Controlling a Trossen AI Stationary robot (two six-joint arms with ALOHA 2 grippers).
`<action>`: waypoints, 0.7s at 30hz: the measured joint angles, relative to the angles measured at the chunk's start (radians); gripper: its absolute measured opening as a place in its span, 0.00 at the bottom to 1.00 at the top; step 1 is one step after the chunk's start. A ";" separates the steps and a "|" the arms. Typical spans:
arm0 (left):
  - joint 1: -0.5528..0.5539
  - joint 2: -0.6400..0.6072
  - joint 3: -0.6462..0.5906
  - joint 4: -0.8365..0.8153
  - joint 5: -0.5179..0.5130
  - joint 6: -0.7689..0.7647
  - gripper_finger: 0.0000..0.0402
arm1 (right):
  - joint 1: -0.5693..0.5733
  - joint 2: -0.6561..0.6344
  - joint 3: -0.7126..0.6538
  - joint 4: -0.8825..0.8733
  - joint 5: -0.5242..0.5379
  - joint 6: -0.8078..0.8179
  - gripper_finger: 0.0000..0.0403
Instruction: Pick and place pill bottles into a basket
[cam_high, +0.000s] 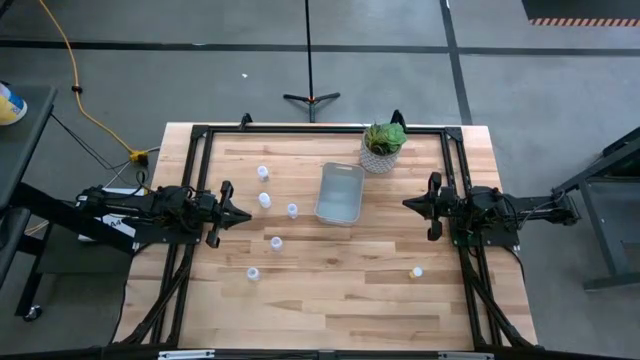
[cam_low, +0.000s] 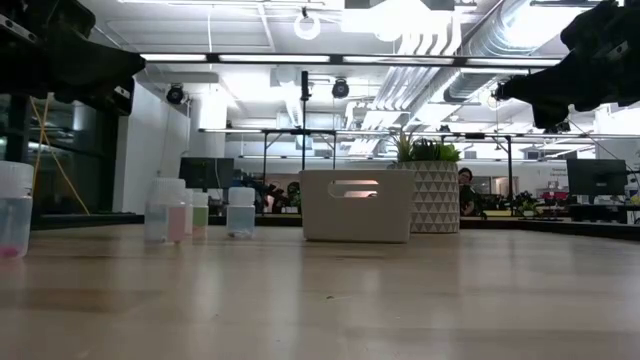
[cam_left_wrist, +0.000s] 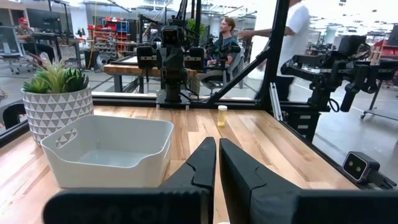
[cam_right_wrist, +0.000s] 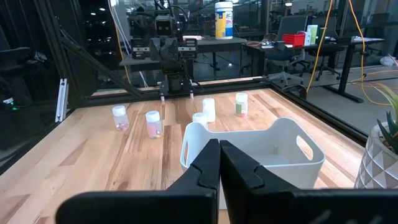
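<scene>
- Left end effector (cam_high: 243, 214) and right end effector (cam_high: 408, 204) hover at opposite worktop (cam_high: 340, 290) edges, the left slightly open, the right shut.
- Six pill bottles (cam_high: 264, 200) stand scattered on the wood around the empty basket (cam_high: 340, 193), beside a potted plant (cam_high: 383, 146).

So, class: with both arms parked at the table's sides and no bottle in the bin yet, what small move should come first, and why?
Probably the left gripper should open wider and reach toward the nearest pill bottle. Its fingers are slightly open and hold nothing, the basket looks empty, and five of the six bottles stand on that arm's side. The right gripper, shut, waits at the table's far side, near one lone bottle.
</scene>
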 joint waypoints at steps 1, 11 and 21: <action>0.000 0.000 0.000 0.000 0.000 0.000 0.14 | 0.000 0.000 0.000 0.000 0.000 0.000 0.01; 0.000 0.000 0.000 0.000 -0.073 -0.007 0.14 | 0.000 0.000 0.000 0.000 0.000 0.000 0.01; 0.000 0.000 0.000 0.006 -0.171 0.000 0.14 | 0.000 0.000 0.000 0.000 0.000 0.000 0.02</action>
